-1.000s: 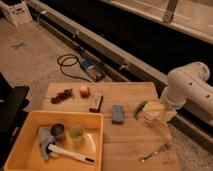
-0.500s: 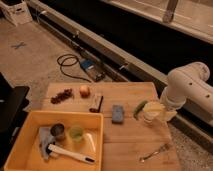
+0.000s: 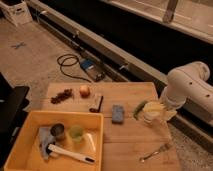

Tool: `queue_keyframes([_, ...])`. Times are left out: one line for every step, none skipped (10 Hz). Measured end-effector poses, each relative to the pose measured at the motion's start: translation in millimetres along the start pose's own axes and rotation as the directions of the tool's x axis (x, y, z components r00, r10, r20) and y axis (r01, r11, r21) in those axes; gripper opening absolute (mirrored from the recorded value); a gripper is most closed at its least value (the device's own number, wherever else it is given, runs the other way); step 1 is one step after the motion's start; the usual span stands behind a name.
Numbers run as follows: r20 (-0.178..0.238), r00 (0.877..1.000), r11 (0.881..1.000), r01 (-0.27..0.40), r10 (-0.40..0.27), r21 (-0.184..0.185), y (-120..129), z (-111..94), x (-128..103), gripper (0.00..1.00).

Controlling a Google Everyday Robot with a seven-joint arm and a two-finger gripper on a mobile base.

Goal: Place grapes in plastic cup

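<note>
The gripper [image 3: 161,106], part open and apparently empty, hangs beside the clear glass [image 3: 151,112], well apart from the grapes [image 3: 62,95] by the apple [image 3: 85,90] and the plastic cup [image 3: 76,132] in the yellow bin [image 3: 65,114]; advisable approach: travel high, then descend across the bunch's narrow width.

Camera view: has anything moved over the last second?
Nothing visibly changed. The gripper sits at the right edge of the table beside the glass, as before; the grapes lie on the table, the plastic cup in the yellow bin.
</note>
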Motion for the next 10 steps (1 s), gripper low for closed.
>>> queue_keyframes([0.004, 1.0, 1.0, 0.003, -0.003, 0.002, -2, -1, -1, 0.65])
queue_keyframes([0.009, 1.0, 1.0, 0.01, -0.01, 0.008, -7, -2, -4, 0.65])
queue_keyframes([0.016, 1.0, 0.999, 0.026, -0.027, 0.021, -15, -4, -11, 0.65])
queue_keyframes([0.021, 0.999, 0.998, 0.047, -0.047, 0.032, -23, -5, -21, 0.65])
queue_keyframes([0.021, 0.997, 0.996, 0.079, -0.08, 0.047, -33, -6, -37, 0.65])
queue_keyframes([0.022, 0.993, 0.991, 0.115, -0.116, 0.062, -42, -8, -56, 0.65])
queue_keyframes([0.026, 0.987, 0.985, 0.155, -0.157, 0.076, -51, -9, -81, 0.65])
queue_keyframes([0.03, 0.977, 0.974, 0.206, -0.209, 0.09, -60, -10, -111, 0.65])
queue_keyframes([0.035, 0.967, 0.964, 0.249, -0.253, 0.098, -66, -10, -135, 0.65])
queue_keyframes([0.045, 0.952, 0.949, 0.297, -0.303, 0.106, -73, -10, -162, 0.65])
